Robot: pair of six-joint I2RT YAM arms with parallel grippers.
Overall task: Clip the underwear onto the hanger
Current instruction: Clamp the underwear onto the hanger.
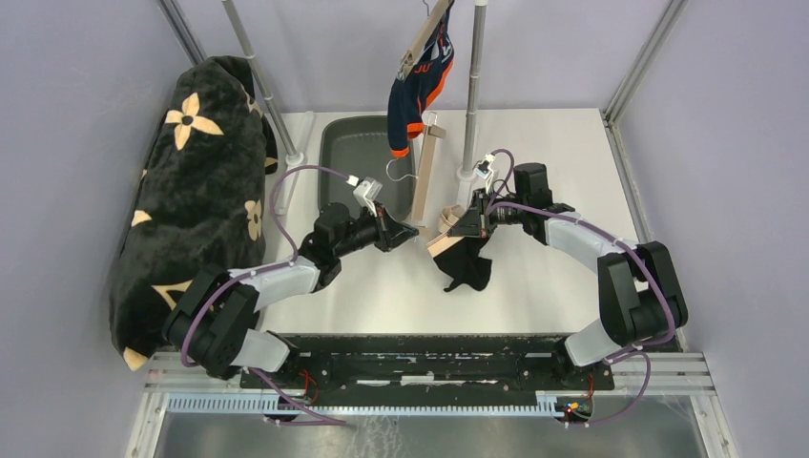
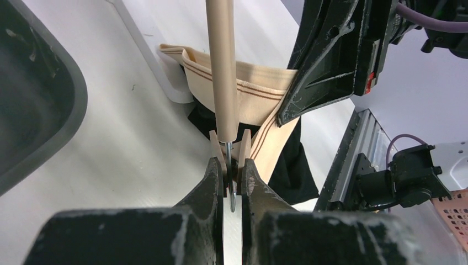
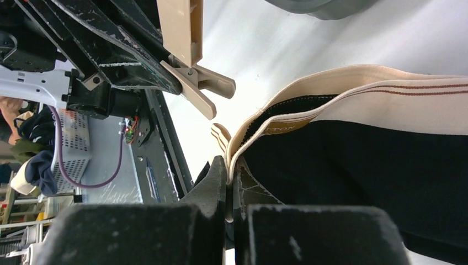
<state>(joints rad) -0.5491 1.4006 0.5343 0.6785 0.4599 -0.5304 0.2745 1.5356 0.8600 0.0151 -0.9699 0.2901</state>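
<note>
The hanger (image 1: 425, 172) is a beige bar held up over the table's middle, with a wire hook at its far end. My left gripper (image 1: 408, 232) is shut on the clip (image 2: 229, 148) at the bar's near end, its fingers pinching the clip's tails. In the right wrist view the clip (image 3: 200, 88) has its mouth spread, a short gap from the waistband. The underwear (image 1: 466, 262) is black with a beige striped waistband (image 3: 353, 83). My right gripper (image 3: 229, 172) is shut on a fold of that waistband and holds it up beside the clip, while the black cloth hangs to the table.
A dark grey tray (image 1: 355, 153) sits at the back, left of the hanger. A black flowered blanket (image 1: 196, 200) fills the left side. A navy and orange garment (image 1: 420, 81) hangs clipped on another hanger above. A metal pole (image 1: 472, 86) stands behind my right gripper.
</note>
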